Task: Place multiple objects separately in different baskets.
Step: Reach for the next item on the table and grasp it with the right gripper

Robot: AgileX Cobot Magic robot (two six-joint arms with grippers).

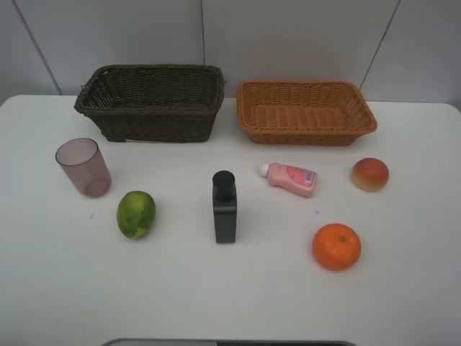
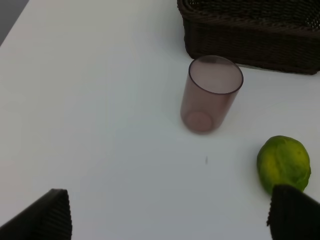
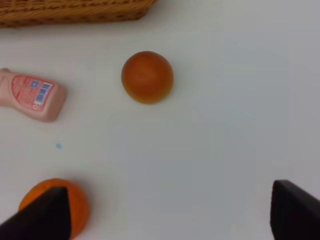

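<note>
Exterior high alone shows the black bottle (image 1: pixel 224 207), while wrist views show left tool (image 2: pixel 170 220) and right tool (image 3: pixel 170 215) spread, empty.

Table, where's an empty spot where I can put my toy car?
The wide front strip of the table, in front of the green fruit, black bottle and orange, is bare. So is the left edge beside the cup. It's crowded around the pink bottle and peach.

a lab-like test bench: bare white table (image 1: pixel 403 288) against plain grey panelled wall (image 1: pixel 288 36).
</note>
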